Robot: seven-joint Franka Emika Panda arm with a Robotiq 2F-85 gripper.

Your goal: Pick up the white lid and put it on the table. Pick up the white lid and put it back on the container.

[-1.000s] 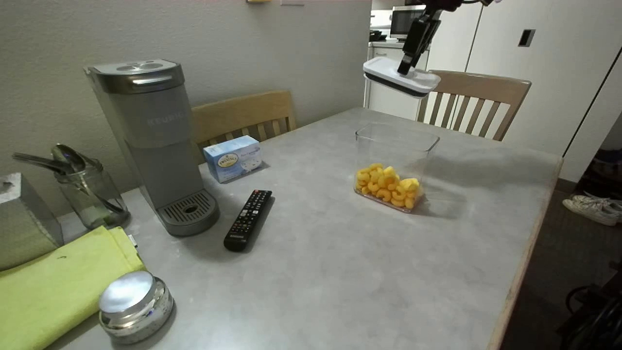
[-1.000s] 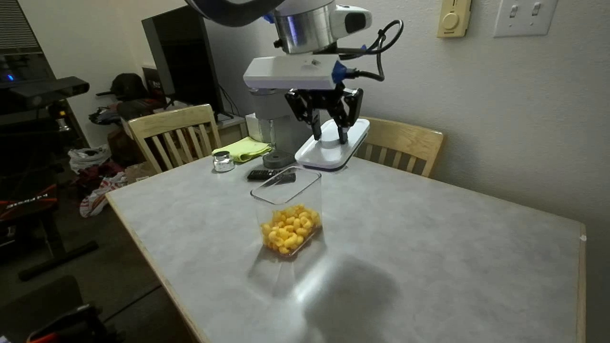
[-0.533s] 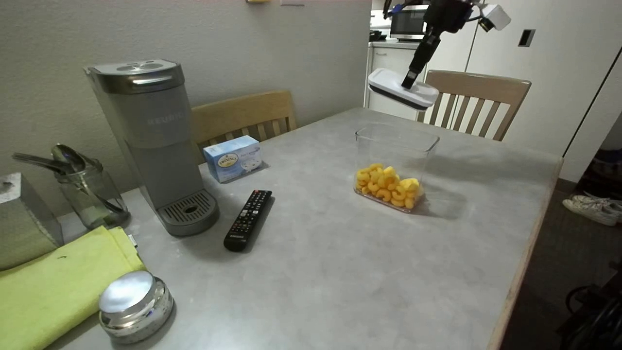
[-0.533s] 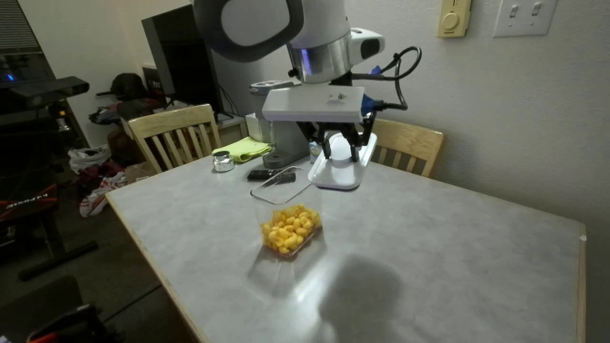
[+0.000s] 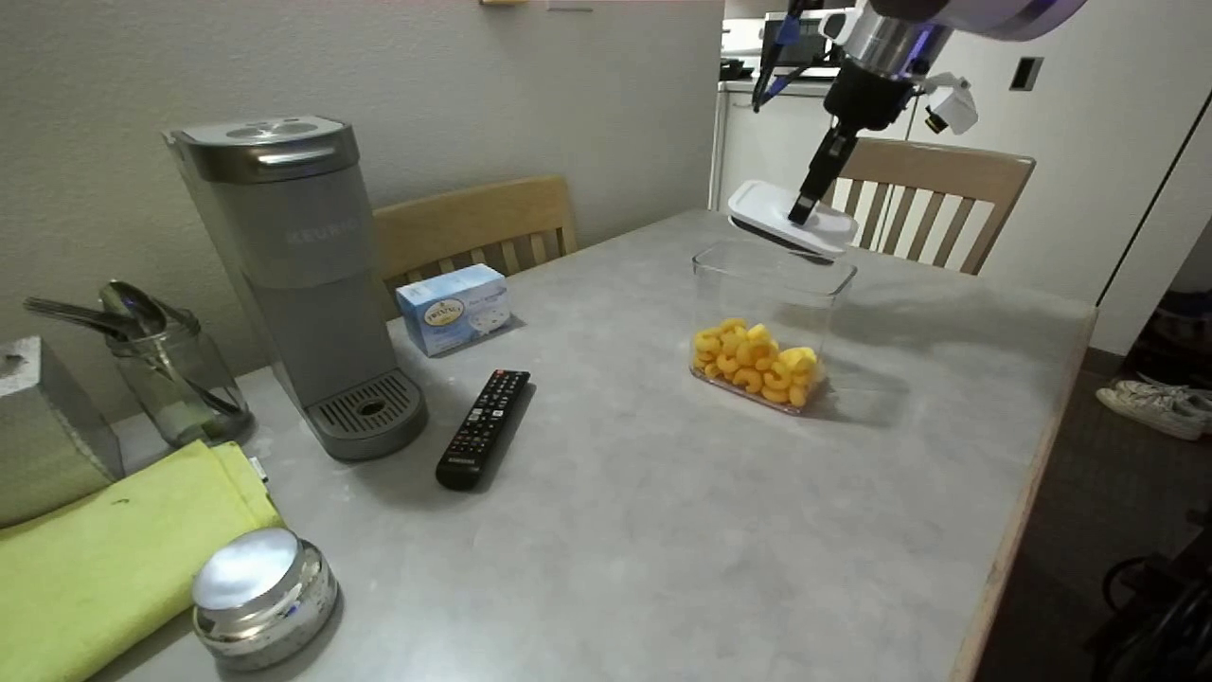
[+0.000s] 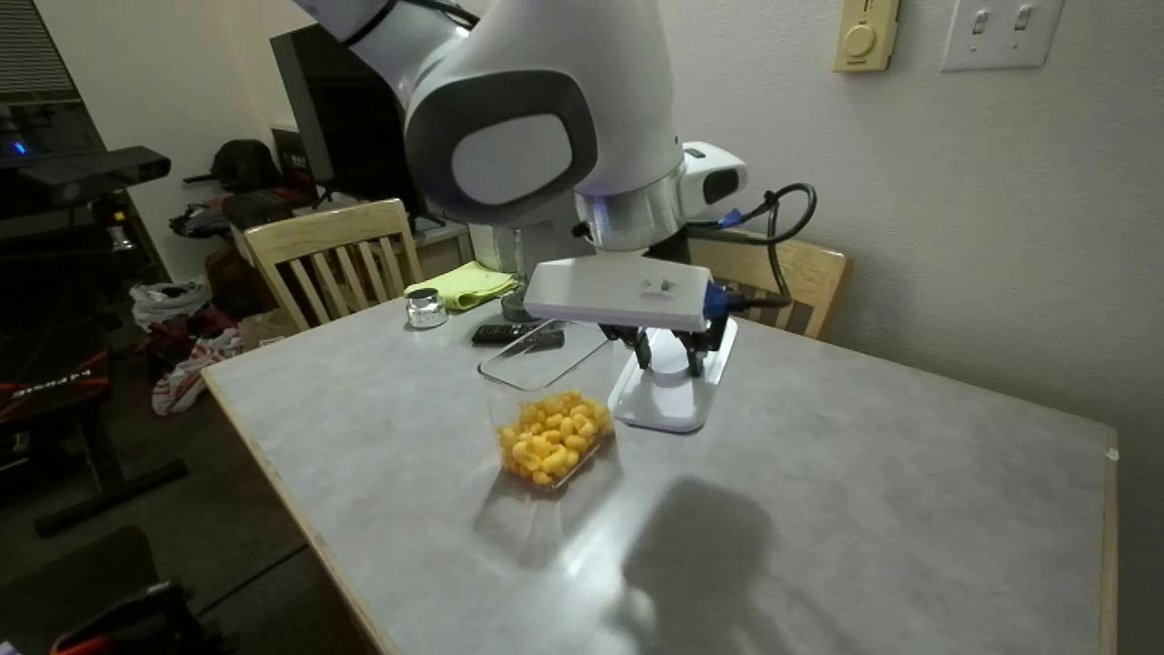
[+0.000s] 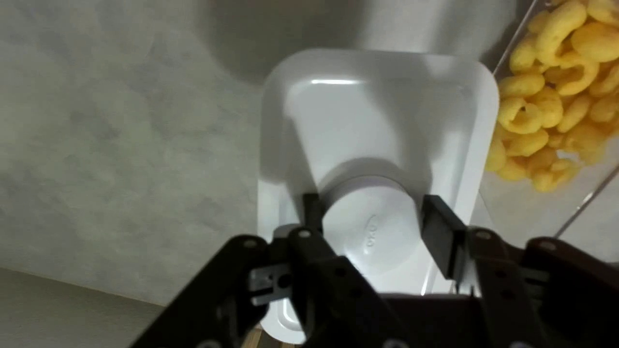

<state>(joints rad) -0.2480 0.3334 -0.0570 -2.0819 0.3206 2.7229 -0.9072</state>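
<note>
Gripper (image 6: pixel 670 367) clasping the lid (image 6: pixel 661 404) by its knob (image 7: pixel 371 227).
In an exterior view: lid tilted, right of centre; container (image 6: pixel 588 374) upright, mid-frame.

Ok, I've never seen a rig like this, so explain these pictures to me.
You are looking at one robot arm, steered by a person. Two views are taken from outside it, the close-up from its own wrist.

Think of the end effector as its hand: two black fingers grip the round knob of a white lid, holding it up off the table. Beside the lid stands a clear container, open on top, with yellow snacks inside.

Also on the table: a grey coffee maker, a black remote, a light blue box, a yellow cloth, a silver tin and a glass jar of cutlery.
</note>
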